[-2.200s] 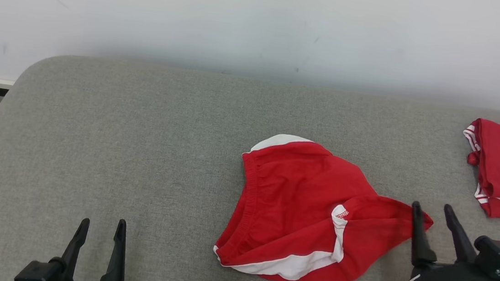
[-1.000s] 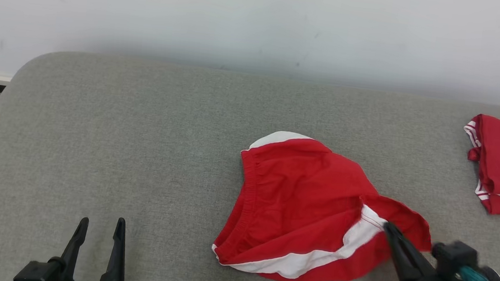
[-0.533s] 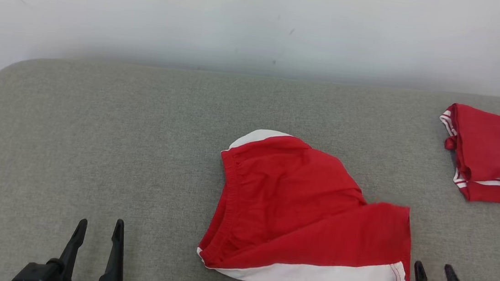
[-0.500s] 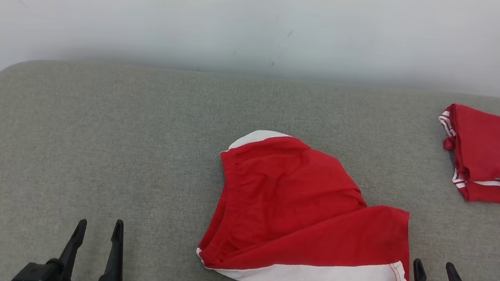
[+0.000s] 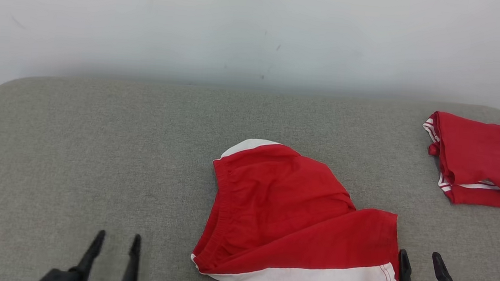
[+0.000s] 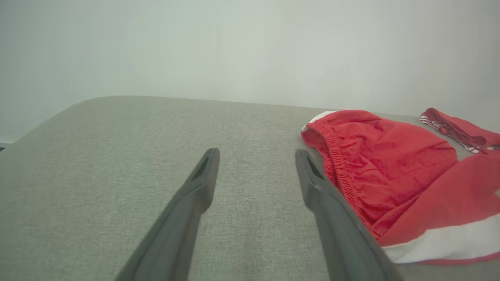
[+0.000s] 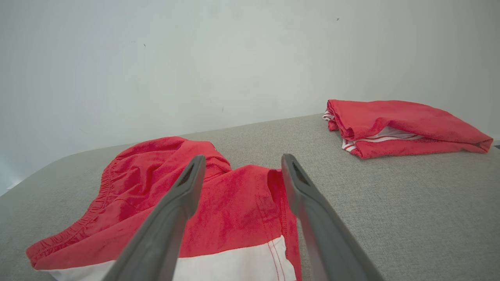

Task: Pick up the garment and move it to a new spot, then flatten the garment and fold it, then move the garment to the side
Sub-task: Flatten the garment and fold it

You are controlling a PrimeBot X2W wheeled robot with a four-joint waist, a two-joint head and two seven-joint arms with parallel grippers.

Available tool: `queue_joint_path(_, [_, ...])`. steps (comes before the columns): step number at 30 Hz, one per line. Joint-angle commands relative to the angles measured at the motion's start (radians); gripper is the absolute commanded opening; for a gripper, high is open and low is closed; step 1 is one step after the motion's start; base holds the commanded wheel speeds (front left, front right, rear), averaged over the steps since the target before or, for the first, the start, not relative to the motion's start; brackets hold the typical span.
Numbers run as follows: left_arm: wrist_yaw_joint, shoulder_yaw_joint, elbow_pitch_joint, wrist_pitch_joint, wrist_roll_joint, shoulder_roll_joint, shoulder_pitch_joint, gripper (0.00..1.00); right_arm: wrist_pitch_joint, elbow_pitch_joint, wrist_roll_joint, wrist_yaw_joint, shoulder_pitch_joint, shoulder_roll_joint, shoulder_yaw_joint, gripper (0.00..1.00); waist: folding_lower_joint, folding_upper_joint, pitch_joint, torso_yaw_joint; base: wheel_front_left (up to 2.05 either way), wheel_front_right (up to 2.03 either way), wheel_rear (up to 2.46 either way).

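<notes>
Spread wide and empty, the right claw [image 5: 419,257] sits at the near right, its dark fingers pointing away from the robot. It is just beside the leg hem of the red shorts [image 5: 288,217]; I cannot tell whether the inner finger touches the cloth. That arm's wrist camera looks low along the fingers, with the hem lying between them.

The left claw [image 5: 119,235] is equally spread and holds nothing, fingers forward over bare grey surface [image 5: 93,153], apart from the shorts. Its wrist camera catches the gathered waistband [image 6: 340,164] close beside its right finger.

The shorts lie mid-surface, partly flattened, with a white band [image 5: 310,277] along the near edge. A folded red garment [image 5: 482,158] rests at the far right corner, and the right wrist camera shows white trim between its layers. A pale wall [image 5: 243,20] stands behind.
</notes>
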Motion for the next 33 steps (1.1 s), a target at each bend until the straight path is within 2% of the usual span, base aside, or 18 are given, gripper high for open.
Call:
queue_joint_path(1, [-0.007,-0.015,0.005,0.004,0.007,0.007,0.002,1.00,-0.003,0.001,-0.004,-0.003,0.008,0.003,0.003,1.00,0.0000,0.0000,0.000,-0.001,0.00,0.00,0.00])
queue_joint_path(7, [-0.029,-0.164,0.064,0.029,0.029,0.050,-0.063,1.00,-0.007,0.011,-0.009,-0.003,-0.020,0.004,0.032,1.00,0.0000,0.0000,0.013,-0.023,0.00,0.00,0.00])
queue_joint_path(14, [-0.030,-0.308,0.158,0.034,-0.008,0.109,-0.159,1.00,-0.011,0.037,0.004,-0.003,-0.051,0.000,0.067,1.00,0.0000,0.0000,0.046,-0.074,0.00,0.00,0.00])
queue_joint_path(25, [-0.030,-0.437,0.323,0.034,-0.090,0.161,-0.269,1.00,-0.022,0.070,0.010,-0.003,-0.086,0.008,0.070,1.00,0.0000,0.0000,0.098,-0.131,0.00,0.00,0.00])
queue_joint_path(33, [-0.030,-0.524,0.402,0.039,-0.139,0.161,-0.326,1.00,-0.027,0.082,0.007,-0.003,-0.104,0.010,0.076,1.00,0.0000,0.0000,0.112,-0.140,0.00,0.00,0.00])
